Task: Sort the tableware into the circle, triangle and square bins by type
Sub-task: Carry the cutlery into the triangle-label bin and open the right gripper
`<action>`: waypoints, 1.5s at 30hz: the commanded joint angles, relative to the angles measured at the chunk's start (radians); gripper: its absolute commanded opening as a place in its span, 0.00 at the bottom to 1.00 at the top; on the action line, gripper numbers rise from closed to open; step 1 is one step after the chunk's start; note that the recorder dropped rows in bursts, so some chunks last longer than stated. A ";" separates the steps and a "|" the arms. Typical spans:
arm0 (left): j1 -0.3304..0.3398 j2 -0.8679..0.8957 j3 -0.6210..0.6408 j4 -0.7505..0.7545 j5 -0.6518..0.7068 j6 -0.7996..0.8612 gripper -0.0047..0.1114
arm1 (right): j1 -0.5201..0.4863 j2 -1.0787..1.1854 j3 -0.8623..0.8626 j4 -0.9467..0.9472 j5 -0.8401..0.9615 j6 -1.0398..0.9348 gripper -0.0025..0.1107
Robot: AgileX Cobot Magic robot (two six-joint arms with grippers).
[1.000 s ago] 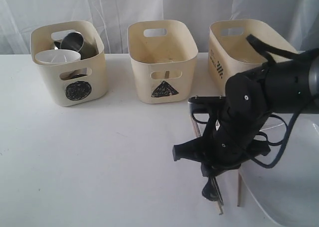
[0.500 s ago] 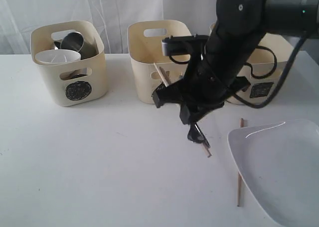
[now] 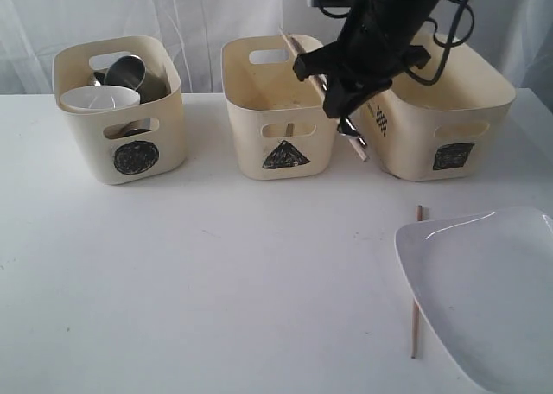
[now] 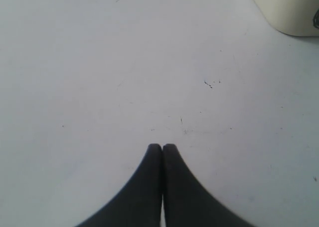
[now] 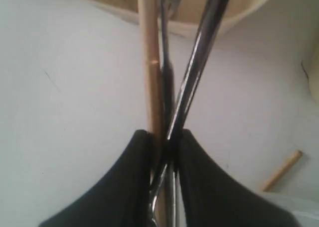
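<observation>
Two metal shafts, chopstick in right tool, wrist view only

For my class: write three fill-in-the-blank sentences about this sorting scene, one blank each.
1. The white bowl sits in the bin marked with a ____.
2. The right claw is shut on metal cutlery and one wooden ____.
3. A loose chopstick lies on the table beside the white ____.
Missing words: circle; chopstick; plate.
</observation>
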 commanded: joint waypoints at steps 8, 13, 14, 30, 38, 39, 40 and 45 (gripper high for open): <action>0.000 -0.005 0.004 -0.003 0.007 0.001 0.04 | -0.060 0.277 -0.454 0.062 -0.139 -0.033 0.02; 0.000 -0.005 0.004 -0.003 0.007 0.001 0.04 | -0.067 0.355 -0.503 0.170 -0.346 -0.028 0.02; 0.000 -0.005 0.004 -0.003 0.007 0.001 0.04 | -0.067 0.367 -0.505 0.179 -0.388 -0.028 0.02; 0.000 -0.005 0.004 -0.003 0.007 0.001 0.04 | -0.042 0.431 -0.510 0.197 -0.440 -0.200 0.28; 0.000 -0.005 0.004 -0.003 0.007 0.001 0.04 | -0.044 0.359 -0.510 0.188 -0.363 -0.191 0.37; 0.000 -0.005 0.004 -0.003 0.007 0.001 0.04 | -0.047 0.319 -0.510 0.185 -0.290 -0.191 0.37; 0.000 -0.005 0.004 -0.003 0.007 0.001 0.04 | -0.047 0.296 -0.510 0.177 -0.229 -0.189 0.37; 0.000 -0.005 0.004 -0.003 0.004 0.001 0.04 | -0.047 0.111 -0.403 -0.044 0.000 0.046 0.20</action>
